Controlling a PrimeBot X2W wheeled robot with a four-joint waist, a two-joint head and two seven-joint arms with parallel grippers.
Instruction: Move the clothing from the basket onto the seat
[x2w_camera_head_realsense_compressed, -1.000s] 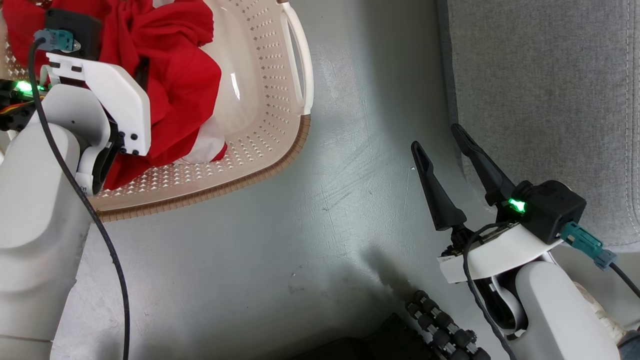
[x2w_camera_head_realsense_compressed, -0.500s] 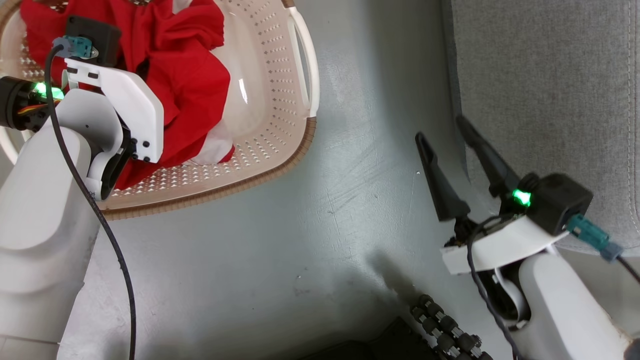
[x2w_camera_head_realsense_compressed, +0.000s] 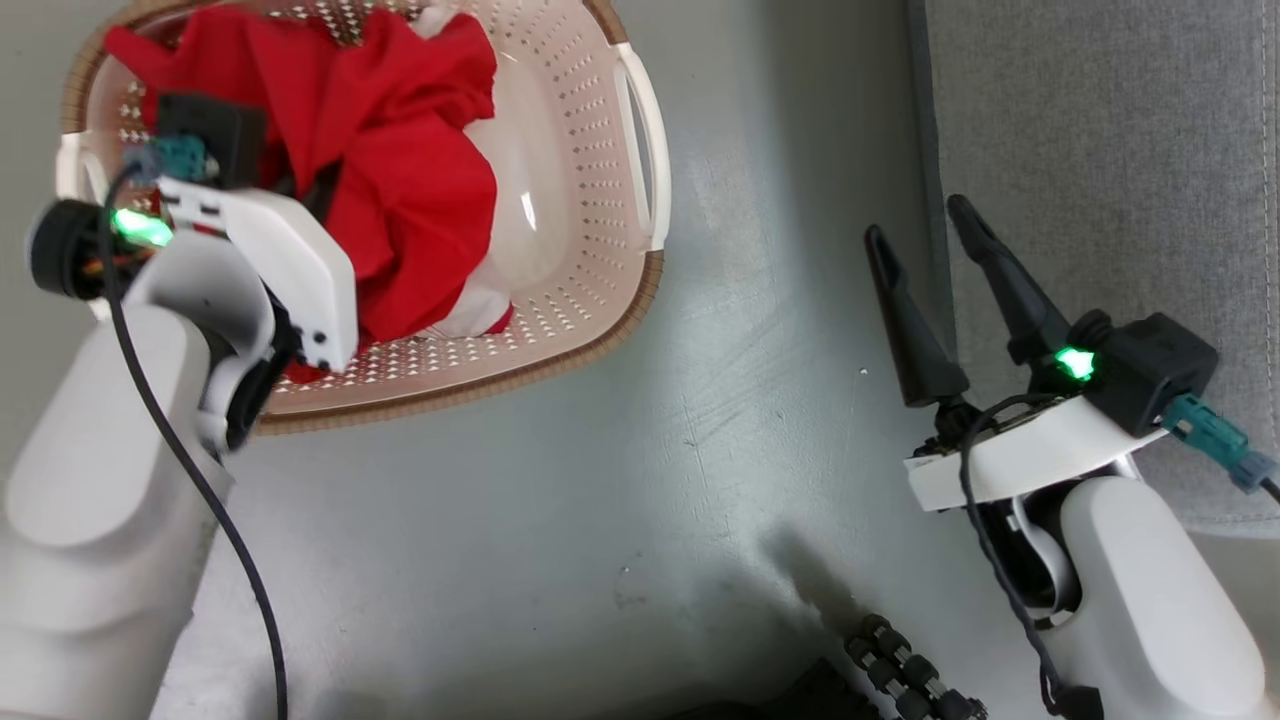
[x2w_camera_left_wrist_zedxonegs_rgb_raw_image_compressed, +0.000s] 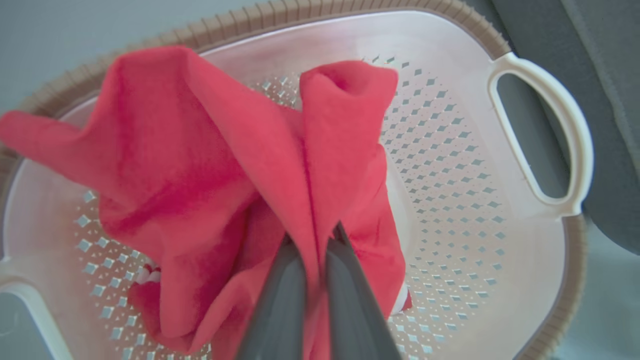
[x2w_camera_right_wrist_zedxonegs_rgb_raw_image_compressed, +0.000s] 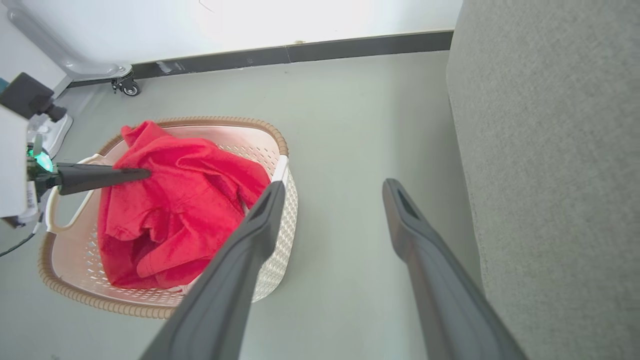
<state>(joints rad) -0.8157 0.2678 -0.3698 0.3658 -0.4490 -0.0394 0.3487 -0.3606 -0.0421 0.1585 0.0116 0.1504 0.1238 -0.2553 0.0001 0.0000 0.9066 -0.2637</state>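
Pinching a raised fold of the red clothing (x2w_camera_left_wrist_zedxonegs_rgb_raw_image_compressed: 200, 165), the left pincer (x2w_camera_left_wrist_zedxonegs_rgb_raw_image_compressed: 315, 239) has its two dark fingers pressed together, with the fabric drawn up between them. The clothing lies bunched inside the basket (x2w_camera_head_realsense_compressed: 580, 300), filling its left half and reaching up to the far rim. A small white cloth piece (x2w_camera_head_realsense_compressed: 478, 316) peeps out at the near edge of the clothing. The right half of the basket's perforated bottom is bare. The basket sits on the grey floor (x2w_camera_head_realsense_compressed: 600, 500). To the right, well apart from the basket, the right pincer (x2w_camera_head_realsense_compressed: 917, 222) hangs with its fingers spread wide and nothing between them. It is just beside the left edge of the grey sofa (x2w_camera_head_realsense_compressed: 1100, 150), and in the head view its right finger overlaps that edge.
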